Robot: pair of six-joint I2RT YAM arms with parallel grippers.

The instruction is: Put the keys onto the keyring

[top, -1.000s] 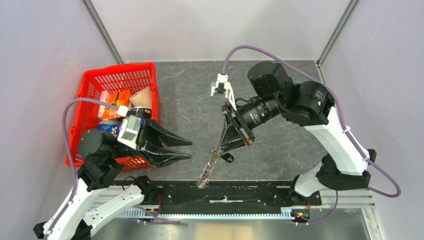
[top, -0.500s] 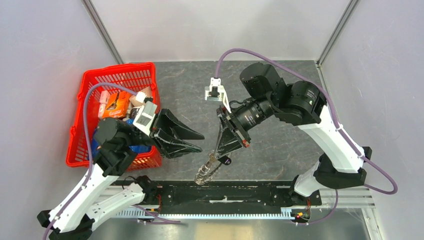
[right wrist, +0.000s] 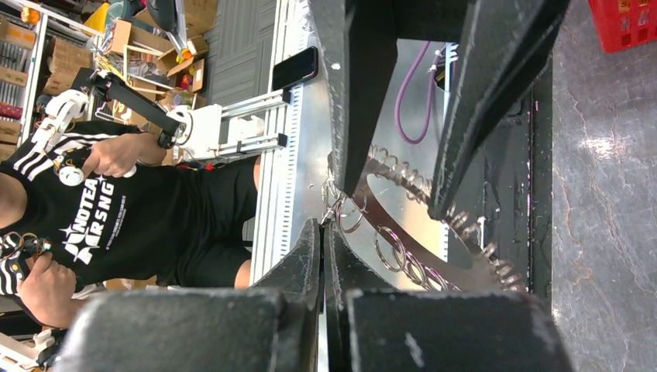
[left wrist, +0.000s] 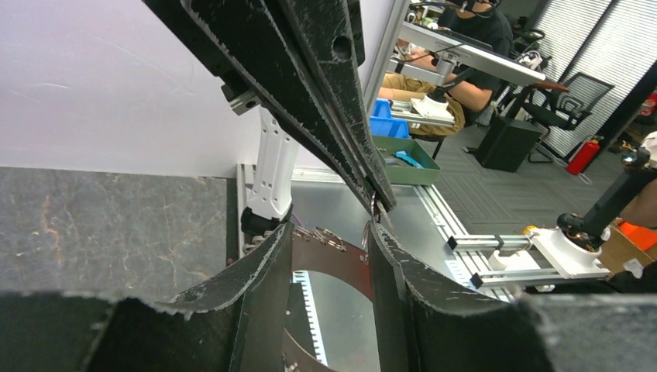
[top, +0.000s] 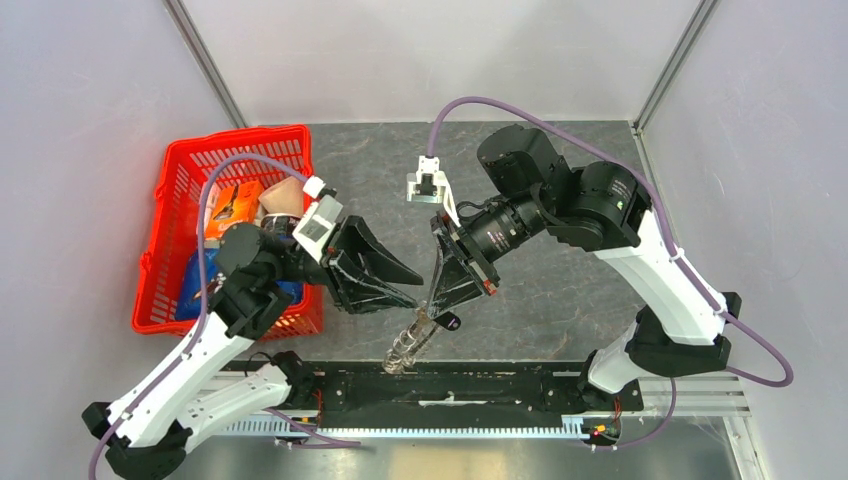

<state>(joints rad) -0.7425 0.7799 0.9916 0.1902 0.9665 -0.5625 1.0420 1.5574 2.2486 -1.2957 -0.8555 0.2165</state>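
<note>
Since a second ago the left arm [top: 190, 370] has swung from the red basket [top: 240, 150] toward the middle. Left gripper [top: 415, 292] stands parted, its tips just beside the right gripper [top: 437, 312], which is clenched on the keyring [top: 408, 345]. The keyring hangs from those tips over the table [top: 560, 290]. It is a dark band edged with many small silvery loops, and it hangs beyond the left fingertips [left wrist: 256, 294]. A tiny black key [top: 450, 321] sits just beside the right tips.
</note>
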